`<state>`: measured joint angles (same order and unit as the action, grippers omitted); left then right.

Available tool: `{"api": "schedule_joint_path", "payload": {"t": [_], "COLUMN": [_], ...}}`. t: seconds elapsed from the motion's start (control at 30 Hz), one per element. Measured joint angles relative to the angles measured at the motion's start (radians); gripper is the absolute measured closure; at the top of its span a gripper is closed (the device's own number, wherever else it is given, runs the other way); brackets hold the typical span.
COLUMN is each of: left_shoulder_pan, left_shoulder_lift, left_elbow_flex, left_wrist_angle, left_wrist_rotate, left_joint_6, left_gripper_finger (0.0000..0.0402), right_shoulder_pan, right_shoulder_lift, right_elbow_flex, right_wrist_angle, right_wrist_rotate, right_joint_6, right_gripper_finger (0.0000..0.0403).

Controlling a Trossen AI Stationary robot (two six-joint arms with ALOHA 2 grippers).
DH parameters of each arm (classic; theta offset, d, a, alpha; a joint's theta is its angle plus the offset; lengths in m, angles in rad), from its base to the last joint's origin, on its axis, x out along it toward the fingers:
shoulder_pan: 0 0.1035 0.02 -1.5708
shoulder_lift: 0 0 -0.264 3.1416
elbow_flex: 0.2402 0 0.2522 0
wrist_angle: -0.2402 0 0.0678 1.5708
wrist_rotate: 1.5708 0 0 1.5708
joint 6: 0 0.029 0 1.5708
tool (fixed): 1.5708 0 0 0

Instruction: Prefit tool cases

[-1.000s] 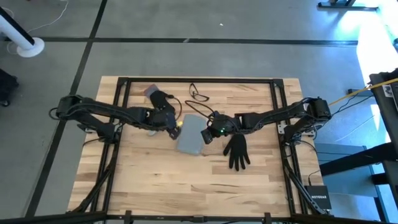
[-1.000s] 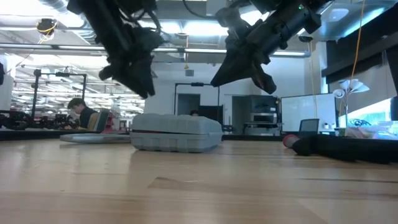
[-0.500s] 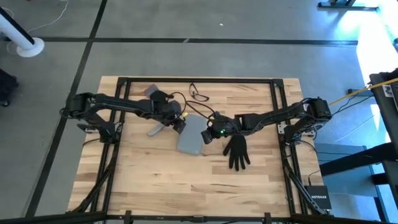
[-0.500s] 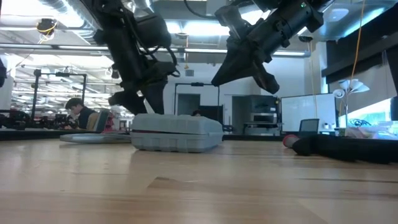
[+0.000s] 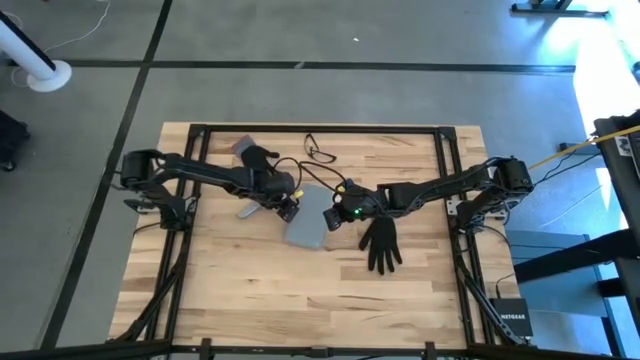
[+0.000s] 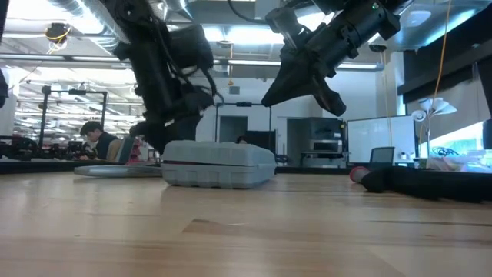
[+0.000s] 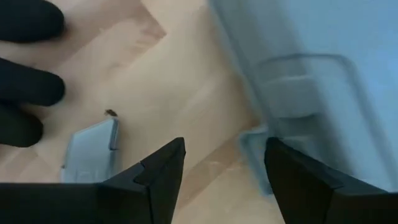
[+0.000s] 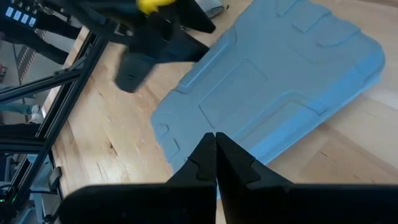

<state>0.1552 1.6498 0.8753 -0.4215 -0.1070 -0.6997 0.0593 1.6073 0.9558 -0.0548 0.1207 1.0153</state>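
Blue-grey plastic marks the tool case, which lies flat and closed near the middle of the pale wooden table, its long axis slanting from the far side toward the near side. In the low view the tool case rests on the boards with its ribbed side wall facing the camera. The left gripper sits low at the case's left edge, its two dark fingers spread apart with bare wood between them and nothing held; the left wrist view shows a latch tab of the case just ahead of one finger. A small slim grey bar lies on the table just left of that gripper, and it also shows in the left wrist view beside the fingertips of a black glove. That black glove lies toward the far left of the table. The right gripper hovers above the case's right side with its fingers pressed together, grasping nothing; the case spreads out below them. A second black glove lies flat to the right of the case, apart from it. A pair of eyeglasses lies near the table's far edge.
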Motion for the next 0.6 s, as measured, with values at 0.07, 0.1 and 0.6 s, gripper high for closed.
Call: {"api": "schedule_joint_path", "payload": {"t": [0.07,0.1,0.6], "left_shoulder_pan": [-0.005,-0.01,-0.221], "left_shoulder_lift": [0.031,0.049,0.019], "left_elbow_flex": [0.0,0.0,-0.005], "left_wrist_angle": [0.0,-0.003,-0.041], "left_wrist_rotate": [0.001,-0.001,-0.017], "left_joint_6": [0.01,0.012,-0.24], "left_gripper_finger": [0.0188,0.0188,0.0188], "right_shoulder_pan": [0.0,0.0,0.005], "right_shoulder_lift": [0.0,0.0,-0.003], "right_elbow_flex": [0.0,0.0,0.0], "right_wrist_angle": [0.002,0.002,0.01], "right_wrist_rotate": [0.0,-0.001,-0.062], "right_joint_6": [0.001,0.001,-0.033], "right_gripper_finger": [0.0403,0.0403,0.0403]}}
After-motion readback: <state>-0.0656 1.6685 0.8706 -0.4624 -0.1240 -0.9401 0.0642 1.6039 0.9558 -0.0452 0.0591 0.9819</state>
